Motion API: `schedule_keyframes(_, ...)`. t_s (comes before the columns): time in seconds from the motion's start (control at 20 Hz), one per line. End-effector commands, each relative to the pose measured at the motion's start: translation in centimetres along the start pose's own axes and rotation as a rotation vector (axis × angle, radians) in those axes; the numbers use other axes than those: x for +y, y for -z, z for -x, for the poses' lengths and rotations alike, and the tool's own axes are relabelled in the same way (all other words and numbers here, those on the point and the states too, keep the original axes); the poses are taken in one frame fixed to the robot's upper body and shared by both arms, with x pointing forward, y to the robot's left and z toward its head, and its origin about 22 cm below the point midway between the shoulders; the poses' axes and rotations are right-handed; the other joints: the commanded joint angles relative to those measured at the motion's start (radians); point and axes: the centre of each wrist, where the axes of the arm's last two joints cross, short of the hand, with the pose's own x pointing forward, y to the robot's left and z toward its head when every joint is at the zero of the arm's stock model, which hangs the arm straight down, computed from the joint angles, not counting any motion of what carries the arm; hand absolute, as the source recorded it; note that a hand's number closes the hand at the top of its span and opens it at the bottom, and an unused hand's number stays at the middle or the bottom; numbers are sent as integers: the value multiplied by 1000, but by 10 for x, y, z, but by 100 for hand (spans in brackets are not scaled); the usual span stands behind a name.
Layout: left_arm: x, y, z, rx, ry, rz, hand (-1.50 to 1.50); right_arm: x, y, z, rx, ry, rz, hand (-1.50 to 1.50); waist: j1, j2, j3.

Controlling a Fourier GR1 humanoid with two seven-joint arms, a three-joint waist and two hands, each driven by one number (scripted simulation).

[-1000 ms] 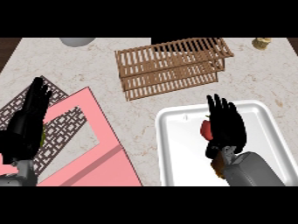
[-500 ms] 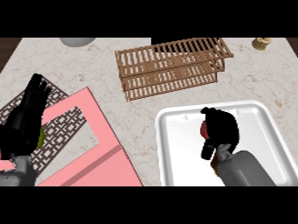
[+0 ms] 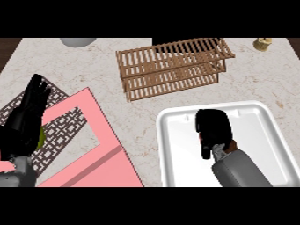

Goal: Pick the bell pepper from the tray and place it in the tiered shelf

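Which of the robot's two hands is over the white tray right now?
The right hand, at the view's right. Its fingers are curled down over the white tray. The left hand rests open, fingers up, over the pink mat at the left.

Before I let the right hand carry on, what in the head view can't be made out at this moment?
- Bell pepper: hidden in the head view under the curled right hand over the white tray.
- Tray's near edge: cut off by the picture's lower edge.
- Grey object at the counter's far edge: cropped by the top.
- Small yellowish item beyond the wooden tiered shelf: too small to identify.
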Motion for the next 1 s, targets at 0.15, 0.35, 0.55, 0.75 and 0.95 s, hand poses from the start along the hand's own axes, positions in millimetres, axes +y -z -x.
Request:
schedule_keyframes(0.15, -10, 6, 9, -19, 12, 21, 0, 18, -48, -84, -218, 63, -102, 150, 11, 10, 5)
schedule_keyframes(0.35, -8, 2, -1, -9, -2, 17, 0, 14, -68, -89, -251, 204, -121, 150, 9, 7, 6)
schedule_keyframes(0.55, -11, -3, 5, 4, -6, -8, 0, -35, -92, -90, -325, 320, -65, 150, -4, 5, 5)
schedule_keyframes(0.75, 10, -3, 0, 11, 18, -7, 0, -77, -115, -89, -335, 529, 57, 150, -4, 3, 6)
schedule_keyframes(0.95, 0, -10, 10, 13, 10, -10, 0, -127, -140, -78, -285, 691, 208, 150, -5, 0, 5)
